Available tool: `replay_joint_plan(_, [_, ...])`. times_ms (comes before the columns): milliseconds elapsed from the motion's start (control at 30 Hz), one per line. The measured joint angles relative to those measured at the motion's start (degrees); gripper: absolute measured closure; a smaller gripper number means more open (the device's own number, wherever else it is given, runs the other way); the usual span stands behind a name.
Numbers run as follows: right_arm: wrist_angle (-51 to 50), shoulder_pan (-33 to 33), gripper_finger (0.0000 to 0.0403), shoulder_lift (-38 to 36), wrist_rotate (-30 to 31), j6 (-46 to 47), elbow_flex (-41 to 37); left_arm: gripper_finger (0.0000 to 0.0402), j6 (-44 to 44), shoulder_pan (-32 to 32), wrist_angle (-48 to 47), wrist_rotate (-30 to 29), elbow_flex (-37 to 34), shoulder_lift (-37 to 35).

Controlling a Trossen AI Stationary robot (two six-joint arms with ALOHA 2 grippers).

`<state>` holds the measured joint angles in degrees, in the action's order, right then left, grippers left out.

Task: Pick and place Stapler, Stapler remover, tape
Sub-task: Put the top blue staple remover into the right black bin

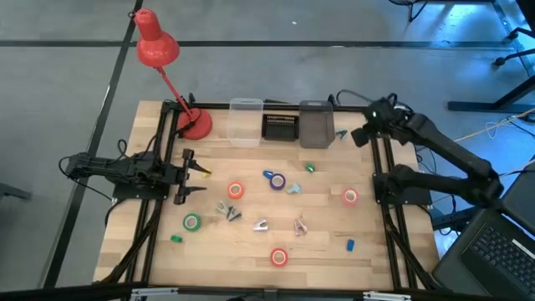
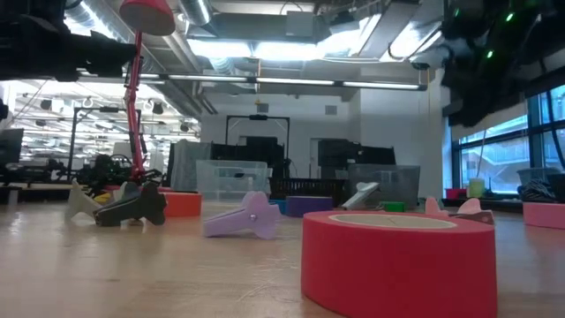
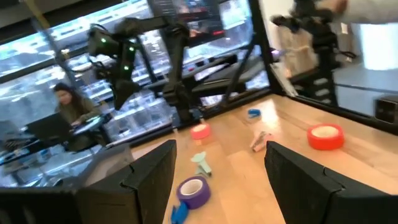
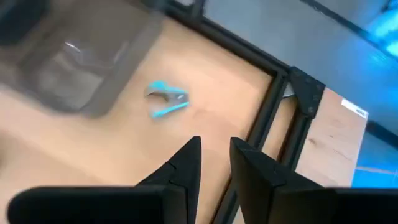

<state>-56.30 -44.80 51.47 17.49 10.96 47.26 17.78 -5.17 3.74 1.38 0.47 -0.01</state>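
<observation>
Ring-shaped tape rolls lie flat on the wooden table: red-orange [image 1: 235, 190], purple-blue [image 1: 277, 181], green [image 1: 191, 221], and two red ones [image 1: 349, 196] [image 1: 278, 257]. Small staple removers lie among them [image 1: 226, 209] [image 1: 261, 224] [image 1: 299, 226], and a blue one [image 1: 341, 132] [image 4: 166, 99] lies near the far right. I cannot make out a stapler. My left gripper [image 1: 187, 176] [image 3: 221, 168] hovers open at the table's left side, facing the purple-blue roll [image 3: 193, 190]. My right gripper [image 1: 361, 134] [image 4: 215, 149] hangs over the far right corner beside the blue remover, its fingers a narrow gap apart.
A clear bin [image 1: 245, 121], a black basket [image 1: 282, 125] and a grey bin [image 1: 316, 124] stand along the far edge. A red desk lamp [image 1: 194, 124] stands at the far left. Tiny green [image 1: 309, 168] [image 1: 176, 238] and blue [image 1: 350, 245] blocks are scattered. A person [image 3: 68, 106] sits beyond the table.
</observation>
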Motion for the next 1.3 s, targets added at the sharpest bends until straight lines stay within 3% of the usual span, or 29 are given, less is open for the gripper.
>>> replay_joint_plan(167, [11.79,-11.69,0.0315,4.86,-19.38,-6.01,-3.06,0.0164,-5.32,0.01,2.51,-8.54,0.01,0.0])
replay_joint_plan(367, [14.22,-16.91,0.0315,13.63,-28.88,-11.99,-3.31,0.0164,-15.48,0.02,2.53,-23.23,0.0,0.0])
replay_joint_plan(500, [15.43,-17.02,0.0315,18.98,-29.4,-16.2,-3.31,0.0164,-20.45,0.02,2.51,-34.68,0.0,0.0])
replay_joint_plan(633, [17.04,-16.57,0.0315,22.15,-29.74,-27.35,-3.31,0.0164,-22.95,0.02,2.7,-40.98,0.0,0.0])
replay_joint_plan(867, [12.44,-13.86,0.0315,22.77,-29.68,-43.65,-3.31,0.0164,-22.74,0.02,4.18,-43.02,0.0,0.0])
replay_joint_plan(1167, [17.8,-9.76,0.0315,22.75,-28.73,-49.29,-3.31,0.0164,-21.91,0.02,4.67,-45.46,0.0,0.0])
replay_joint_plan(1300, [22.46,-7.75,0.0315,22.75,-24.42,-50.71,-3.31,0.0164,-20.22,0.02,4.67,-45.46,0.0,0.0])
